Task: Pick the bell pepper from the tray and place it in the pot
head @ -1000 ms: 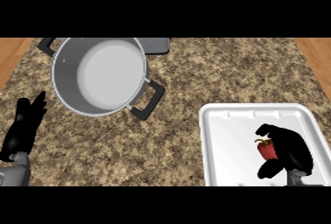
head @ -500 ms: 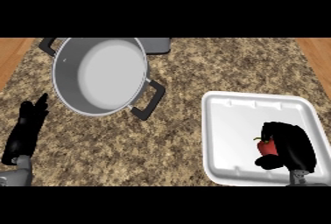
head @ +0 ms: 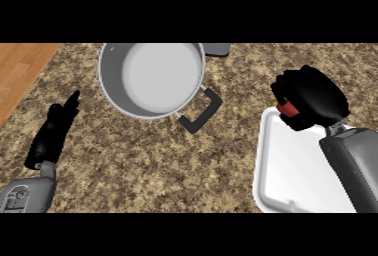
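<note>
A red bell pepper [head: 287, 108] shows as a small patch inside my right hand [head: 310, 97], whose fingers are curled round it and hide most of it. The hand holds it above the far left corner of the white tray [head: 284, 170], clear of the tray's floor. The grey pot [head: 153, 77] with black handles stands at the upper middle, to the left of the pepper, with nothing inside. My left hand [head: 53, 132] rests open at the left, fingers pointing up, apart from the pot.
A speckled brown stone counter [head: 148, 165] carries everything. A wooden strip [head: 18, 70] runs along the far left. The pot's near black handle [head: 201, 112] juts toward the tray.
My right hand has risen off the tray with the pepper and moved left and away toward the pot. The view has shifted, so pot and tray sit further right.
</note>
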Action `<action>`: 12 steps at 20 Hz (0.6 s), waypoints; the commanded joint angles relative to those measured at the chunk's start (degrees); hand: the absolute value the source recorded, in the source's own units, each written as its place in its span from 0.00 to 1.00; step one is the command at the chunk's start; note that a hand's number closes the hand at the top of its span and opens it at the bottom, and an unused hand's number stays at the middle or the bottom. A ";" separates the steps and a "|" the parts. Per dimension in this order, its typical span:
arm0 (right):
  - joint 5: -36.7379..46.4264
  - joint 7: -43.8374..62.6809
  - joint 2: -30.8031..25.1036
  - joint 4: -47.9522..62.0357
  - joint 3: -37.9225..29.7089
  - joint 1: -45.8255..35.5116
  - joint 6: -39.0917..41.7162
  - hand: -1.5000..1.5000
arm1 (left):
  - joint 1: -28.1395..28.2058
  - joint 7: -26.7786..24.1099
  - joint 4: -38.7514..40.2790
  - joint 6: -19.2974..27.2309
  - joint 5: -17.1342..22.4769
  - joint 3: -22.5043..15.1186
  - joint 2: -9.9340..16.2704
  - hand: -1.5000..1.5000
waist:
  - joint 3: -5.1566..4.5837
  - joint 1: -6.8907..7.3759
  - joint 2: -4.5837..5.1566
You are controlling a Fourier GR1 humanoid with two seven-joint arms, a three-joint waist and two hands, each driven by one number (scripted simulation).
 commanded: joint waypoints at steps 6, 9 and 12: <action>-15.00 -21.59 0.69 12.06 -7.50 -23.70 -1.84 1.00 | -2.71 1.60 1.33 0.82 -0.69 -0.61 -1.07 0.50 | 0.32 -1.13 -0.15; -21.77 -28.76 4.09 15.40 -9.75 -28.34 -2.49 1.00 | -3.22 1.91 2.17 0.98 -0.75 -0.17 -0.86 0.50 | 0.29 -2.45 -0.44; -29.73 -36.60 5.74 18.94 -13.26 -32.13 0.18 1.00 | -2.47 1.62 3.12 1.75 -0.77 0.58 -1.00 0.50 | 0.24 -3.87 -0.75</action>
